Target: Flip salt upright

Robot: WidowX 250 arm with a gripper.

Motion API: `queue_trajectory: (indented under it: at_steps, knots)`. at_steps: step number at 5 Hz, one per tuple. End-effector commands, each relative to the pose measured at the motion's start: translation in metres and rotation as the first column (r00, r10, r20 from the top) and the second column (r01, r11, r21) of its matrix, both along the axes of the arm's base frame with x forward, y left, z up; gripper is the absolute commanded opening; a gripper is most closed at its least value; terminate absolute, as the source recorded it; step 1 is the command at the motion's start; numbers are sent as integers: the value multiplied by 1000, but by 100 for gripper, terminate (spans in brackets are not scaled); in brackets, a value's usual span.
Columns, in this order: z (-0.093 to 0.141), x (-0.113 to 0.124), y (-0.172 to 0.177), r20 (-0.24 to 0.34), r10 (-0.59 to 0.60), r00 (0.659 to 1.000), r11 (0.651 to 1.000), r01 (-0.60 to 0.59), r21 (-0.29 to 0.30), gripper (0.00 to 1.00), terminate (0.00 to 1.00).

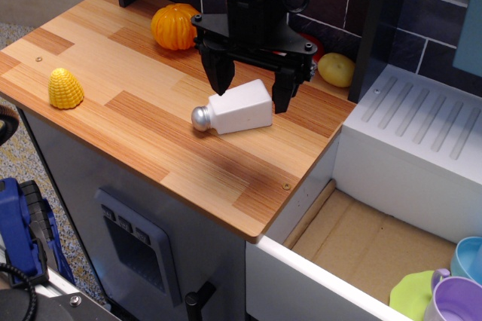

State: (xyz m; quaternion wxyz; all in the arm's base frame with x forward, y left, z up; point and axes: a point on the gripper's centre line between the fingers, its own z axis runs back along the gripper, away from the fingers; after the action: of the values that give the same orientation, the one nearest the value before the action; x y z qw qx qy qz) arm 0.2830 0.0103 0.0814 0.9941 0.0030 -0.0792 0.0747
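Observation:
The salt (239,108) is a white tapered shaker with a shiny silver cap. It lies on its side on the wooden counter (151,132), cap pointing left toward the front. My black gripper (251,87) hangs straight down over it, open. One finger (221,76) stands just behind the shaker's narrow end, the other finger (284,91) stands by its wide base on the right. The fingers straddle the shaker without closing on it.
An orange pumpkin (175,26) sits at the back of the counter. A yellow corn cob (65,88) lies near the left edge. A yellow-green fruit (337,69) and a red item sit behind the gripper. A white sink (422,132) stands right, cups (459,291) at lower right.

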Motion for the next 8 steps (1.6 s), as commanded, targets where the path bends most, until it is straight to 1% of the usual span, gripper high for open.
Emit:
queue_trajectory:
  at_steps: [1, 2, 3, 4, 5, 6, 7, 8]
  knots:
    - [0, 0, 0, 0, 0, 1000, 1000, 0, 0, 100, 0]
    - [1, -2, 10, -20, -66, 998, 997, 67, 43, 100, 0]
    - [-4, -1, 18, -13, -192, 981, 973, 192, 128, 100, 0]
    - [-11, 0, 23, 13, -324, 946, 923, 313, 222, 100, 0]
    - [-22, 3, 30, 33, -427, 903, 878, 406, 252, 100, 0]
    - [-27, 9, 41, 57, -465, 884, 868, 442, 227, 100, 0]
    - [-34, 16, 49, 84, -472, 877, 873, 452, 185, 100, 0]
    - [-47, 21, 58, 121, -475, 872, 879, 463, 116, 100, 0]
